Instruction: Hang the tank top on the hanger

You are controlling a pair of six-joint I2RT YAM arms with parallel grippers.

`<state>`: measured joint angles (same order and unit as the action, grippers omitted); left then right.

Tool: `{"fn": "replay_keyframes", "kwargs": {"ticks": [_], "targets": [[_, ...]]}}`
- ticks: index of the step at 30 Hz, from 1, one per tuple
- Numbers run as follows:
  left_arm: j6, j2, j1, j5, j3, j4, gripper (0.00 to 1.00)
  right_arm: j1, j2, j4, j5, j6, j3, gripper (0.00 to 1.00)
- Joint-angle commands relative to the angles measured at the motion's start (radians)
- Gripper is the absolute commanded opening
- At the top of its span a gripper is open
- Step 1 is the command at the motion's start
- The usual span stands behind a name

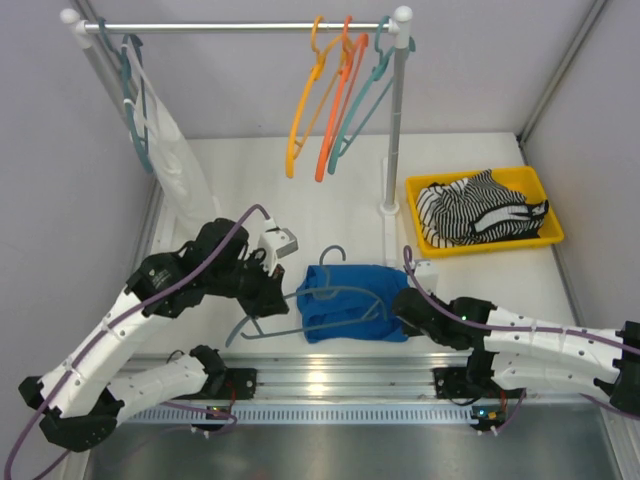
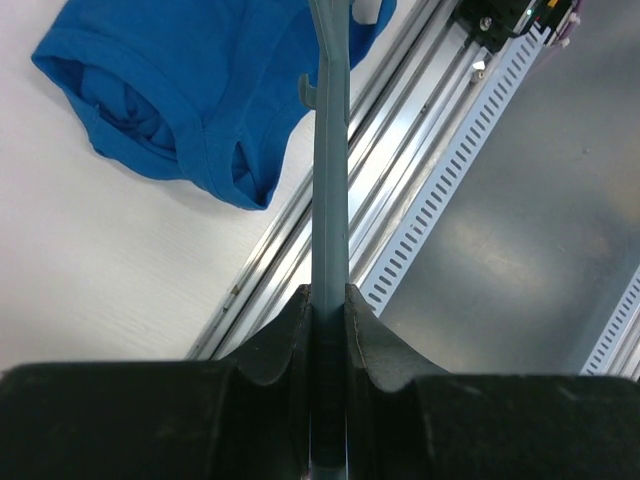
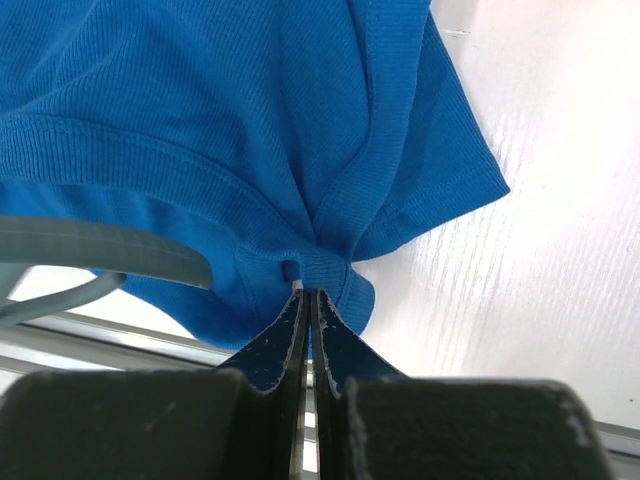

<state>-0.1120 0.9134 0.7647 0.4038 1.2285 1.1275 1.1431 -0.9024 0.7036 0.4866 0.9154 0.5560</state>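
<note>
The royal-blue tank top (image 1: 352,303) lies bunched on the white table near its front edge. The slate-teal hanger (image 1: 300,330) is held in the air above it, hook (image 1: 334,253) pointing away from me. My left gripper (image 1: 262,283) is shut on the hanger's left arm; in the left wrist view the bar (image 2: 329,200) runs straight out from between the jaws (image 2: 327,300), with the top (image 2: 190,90) at upper left. My right gripper (image 1: 404,303) is at the top's right edge, shut on a pinch of blue hem (image 3: 320,265); the hanger's curve (image 3: 100,250) shows at left.
A clothes rail (image 1: 240,27) at the back holds orange (image 1: 335,95), yellow-orange (image 1: 305,100) and lighter teal (image 1: 365,95) hangers, and a white garment (image 1: 175,150) at left. Its post (image 1: 397,120) stands behind the top. A yellow tray (image 1: 540,195) holds a striped garment (image 1: 480,210). A metal rail (image 1: 340,375) runs along the front.
</note>
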Motion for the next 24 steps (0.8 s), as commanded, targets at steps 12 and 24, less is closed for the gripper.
{"fn": "replay_keyframes", "kwargs": {"ticks": [12,24], "targets": [[-0.003,0.053,0.065,0.032,-0.109,-0.193,0.0,-0.011,0.063,0.023,-0.02,-0.07,0.079,0.0],[0.025,0.036,0.071,0.085,-0.24,-0.406,0.0,-0.013,0.083,0.071,0.001,-0.107,0.18,0.0]]}}
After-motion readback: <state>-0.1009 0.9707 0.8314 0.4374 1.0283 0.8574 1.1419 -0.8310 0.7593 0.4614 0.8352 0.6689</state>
